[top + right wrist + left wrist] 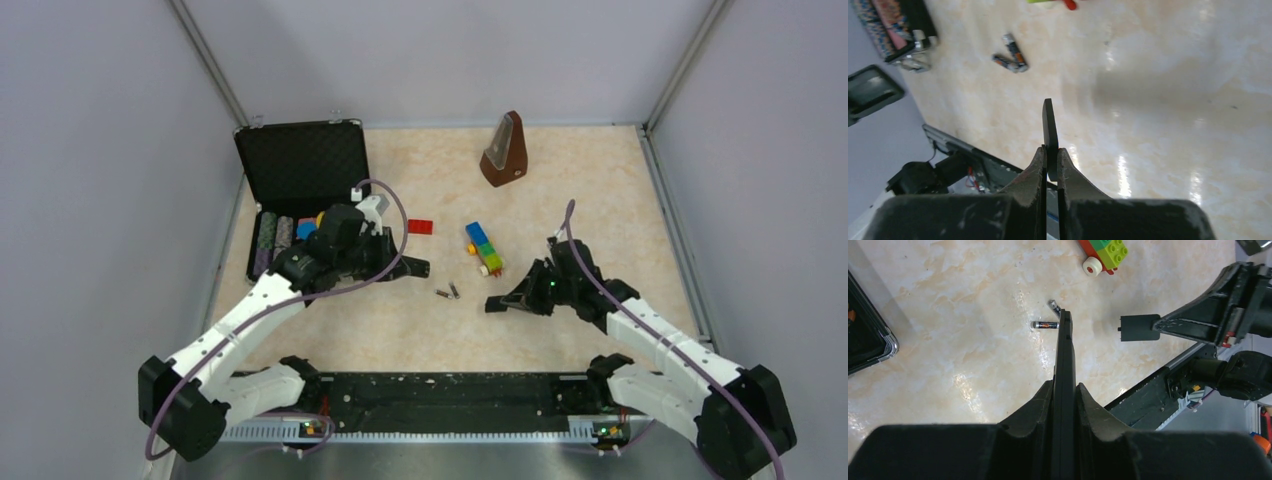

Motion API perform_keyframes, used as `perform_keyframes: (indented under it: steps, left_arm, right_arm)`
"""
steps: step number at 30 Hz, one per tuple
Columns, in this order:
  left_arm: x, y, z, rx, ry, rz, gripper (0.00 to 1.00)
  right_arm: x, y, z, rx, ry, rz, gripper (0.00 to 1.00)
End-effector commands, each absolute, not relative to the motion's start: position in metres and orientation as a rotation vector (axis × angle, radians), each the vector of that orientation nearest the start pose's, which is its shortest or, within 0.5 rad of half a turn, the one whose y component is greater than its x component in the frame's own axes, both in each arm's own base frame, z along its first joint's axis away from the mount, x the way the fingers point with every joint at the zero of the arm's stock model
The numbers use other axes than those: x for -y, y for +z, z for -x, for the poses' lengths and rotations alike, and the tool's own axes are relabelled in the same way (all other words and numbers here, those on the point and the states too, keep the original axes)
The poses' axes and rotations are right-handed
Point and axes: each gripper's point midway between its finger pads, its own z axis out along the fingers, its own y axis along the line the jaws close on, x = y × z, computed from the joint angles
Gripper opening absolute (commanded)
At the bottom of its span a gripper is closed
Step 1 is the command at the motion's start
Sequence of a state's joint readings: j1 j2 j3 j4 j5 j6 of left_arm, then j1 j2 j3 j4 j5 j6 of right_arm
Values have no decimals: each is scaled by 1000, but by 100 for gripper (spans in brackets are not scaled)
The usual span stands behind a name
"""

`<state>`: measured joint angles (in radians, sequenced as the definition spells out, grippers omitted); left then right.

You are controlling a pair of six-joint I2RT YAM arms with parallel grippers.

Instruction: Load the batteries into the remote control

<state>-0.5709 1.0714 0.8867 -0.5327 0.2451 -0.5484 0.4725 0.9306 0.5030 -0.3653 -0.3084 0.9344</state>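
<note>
My left gripper (388, 264) is shut on the slim black remote control (410, 268). In the left wrist view the remote (1065, 350) runs edge-on out from between the fingers (1040, 405), its tip over the batteries. The two batteries (447, 292) lie side by side on the table between the arms; they also show in the left wrist view (1044, 325) and the right wrist view (1015, 52). My right gripper (520, 298) is shut on a small black cover piece (1049, 125), held edge-on above the table, right of the batteries.
A colourful toy-brick train (484, 248) and a red brick (420, 226) lie behind the batteries. An open black case (300, 170) with poker chips stands at the left edge. A brown metronome (505, 150) stands at the back.
</note>
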Motion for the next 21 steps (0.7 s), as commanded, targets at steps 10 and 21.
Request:
perform_keyframes:
  steps: [10, 21]
  left_arm:
    - [230, 218, -203, -2230, -982, -413, 0]
    - [226, 225, -179, -2217, -1028, -592, 0]
  right_arm:
    - [-137, 67, -200, -2624, 480, -504, 47]
    - [-201, 151, -229, -2376, 775, -96, 64]
